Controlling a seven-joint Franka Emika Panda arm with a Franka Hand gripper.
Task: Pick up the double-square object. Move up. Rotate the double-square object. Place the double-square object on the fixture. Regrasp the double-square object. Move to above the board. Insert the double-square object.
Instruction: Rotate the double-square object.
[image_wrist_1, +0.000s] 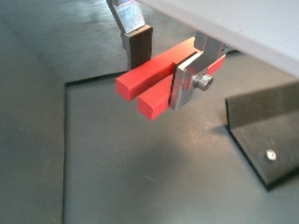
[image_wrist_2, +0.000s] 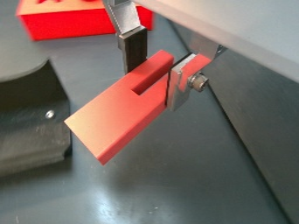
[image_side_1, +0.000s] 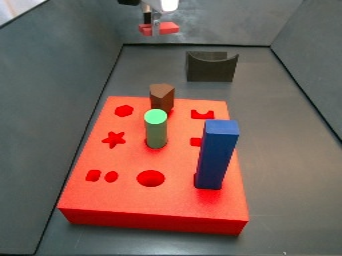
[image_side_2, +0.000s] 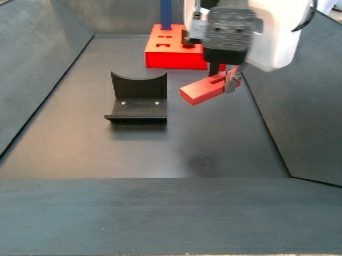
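The double-square object (image_wrist_1: 142, 85) is a flat red-pink block with a slot along its middle. My gripper (image_wrist_1: 163, 66) is shut on one end of it, so it sticks out sideways past the fingers (image_wrist_2: 183, 80). In a side view the gripper (image_side_2: 227, 75) holds the object (image_side_2: 203, 90) in the air, above the dark floor and to the right of the fixture (image_side_2: 136, 97). The fixture (image_side_1: 210, 66) is a dark block with a notch in its top, standing behind the board (image_side_1: 127, 205). The gripper (image_side_1: 158, 20) and the object (image_side_1: 162, 29) show at the far end.
On the red board stand a tall blue block (image_side_1: 218, 155), a green cylinder (image_side_1: 155, 130) and a brown hexagonal peg (image_side_1: 162, 97). Grey walls (image_side_2: 54, 60) enclose the dark floor on both sides. The fixture (image_wrist_2: 30, 114) lies close beside the held object.
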